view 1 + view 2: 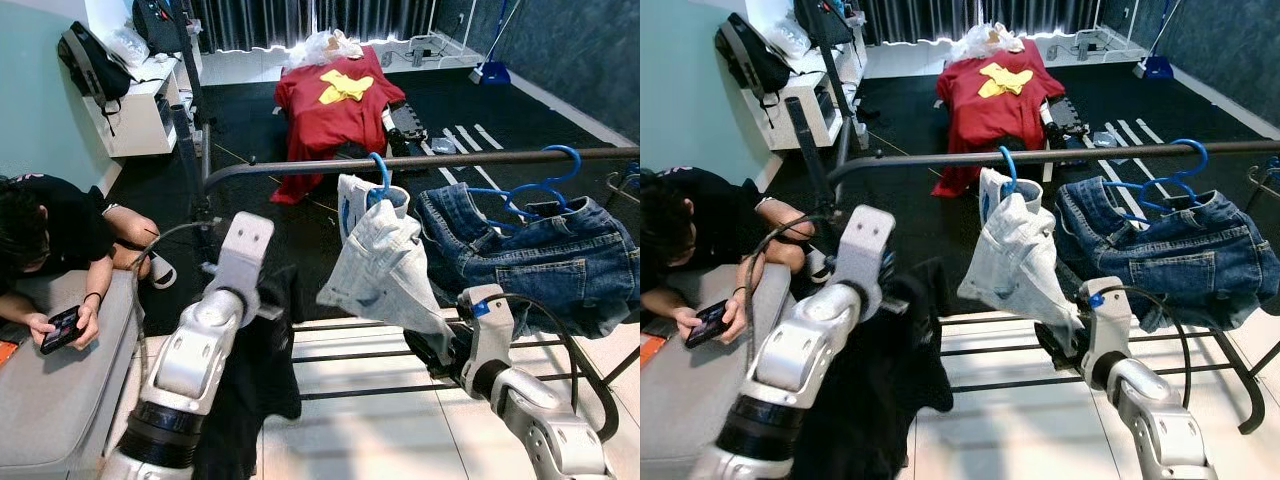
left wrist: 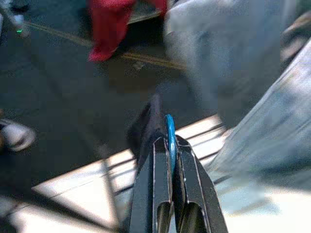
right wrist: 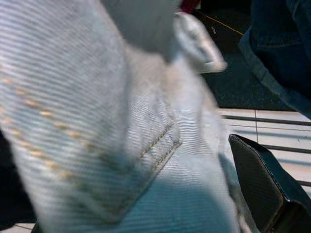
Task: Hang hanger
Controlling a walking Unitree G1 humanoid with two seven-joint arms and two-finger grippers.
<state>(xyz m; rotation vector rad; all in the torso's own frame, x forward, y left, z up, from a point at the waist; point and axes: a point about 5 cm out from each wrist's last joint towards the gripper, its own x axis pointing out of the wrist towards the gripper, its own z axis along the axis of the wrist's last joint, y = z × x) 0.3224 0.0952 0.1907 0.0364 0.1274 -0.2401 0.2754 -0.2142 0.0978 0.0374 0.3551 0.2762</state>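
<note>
Person [image 1: 50, 250]: far left, crouched by a grey cushion [image 1: 60, 390], holding a phone [image 1: 62, 328].
Left claw [image 2: 171, 145]: fingers together, clamped on a thin blue hanger [image 2: 169, 133]; black garment [image 1: 262, 370] hangs below the left arm. Hanger's long axis cannot be told.
Rail [image 1: 420, 160]: dark bar running left to right, bare along its left stretch; dark floor open beyond it.
Pale denim garment [image 1: 385, 265]: on a blue hook [image 1: 381, 175] mid-rail, draped down and tilted.
Right claw [image 3: 262, 184]: low against the pale denim; one black finger [image 3: 257, 174] beside the cloth; grip cannot be told.
Dark jeans [image 1: 530, 255]: right, on another blue hanger [image 1: 545, 185].
Red cloth [image 1: 335, 100]: far floor.
</note>
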